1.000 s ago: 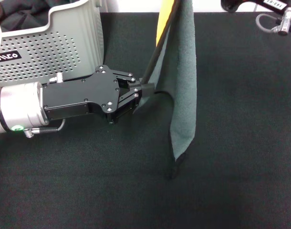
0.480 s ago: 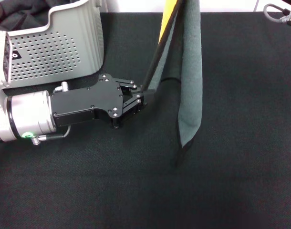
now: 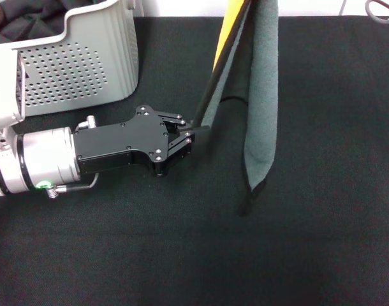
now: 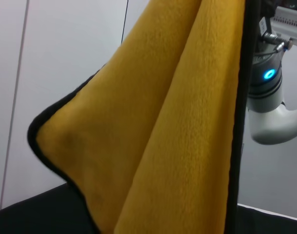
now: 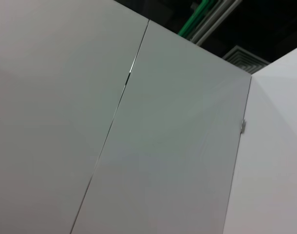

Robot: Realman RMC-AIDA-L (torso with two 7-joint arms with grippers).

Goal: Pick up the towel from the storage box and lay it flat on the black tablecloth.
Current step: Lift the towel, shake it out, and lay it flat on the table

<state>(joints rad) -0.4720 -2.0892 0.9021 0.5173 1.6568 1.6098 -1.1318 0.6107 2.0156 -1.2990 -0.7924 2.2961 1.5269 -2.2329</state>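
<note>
Head view: towel (image 3: 261,95) hanging from beyond the far edge, grey-green face outward, yellow-orange reverse showing near the top, lowest corner just above the black tablecloth (image 3: 322,210). Left gripper (image 3: 193,132) pinching the towel's black-trimmed edge. Storage box (image 3: 73,60) at the far left corner.

Left wrist view: yellow-orange towel face (image 4: 153,126) filling the picture.

Right wrist view: only pale wall panels (image 5: 114,122); right gripper unseen.

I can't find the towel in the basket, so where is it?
In the head view, the towel hangs above the black tablecloth, right of the storage box, with the left pincer pinching its black edge.
</note>
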